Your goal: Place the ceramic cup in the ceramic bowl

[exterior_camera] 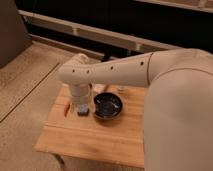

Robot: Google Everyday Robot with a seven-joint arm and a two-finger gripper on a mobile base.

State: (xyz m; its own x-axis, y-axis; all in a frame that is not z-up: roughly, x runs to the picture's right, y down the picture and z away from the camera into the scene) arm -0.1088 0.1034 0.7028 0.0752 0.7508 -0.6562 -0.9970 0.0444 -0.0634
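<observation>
The dark glossy ceramic bowl [108,106] sits on the wooden table [95,137], near its back middle. A small pale shape that looks like the ceramic cup [98,90] stands just behind the bowl's left rim, partly hidden by my arm. My gripper [80,102] hangs at the end of the downturned wrist, left of the bowl and well above a small grey-blue block [82,110]. The wrist covers most of the gripper.
A thin orange-red object [66,109] lies at the table's left edge. Another small pale object [122,90] stands behind the bowl on the right. My large cream arm [175,100] fills the right side. Concrete floor lies left of the table, with a dark wall and rail behind.
</observation>
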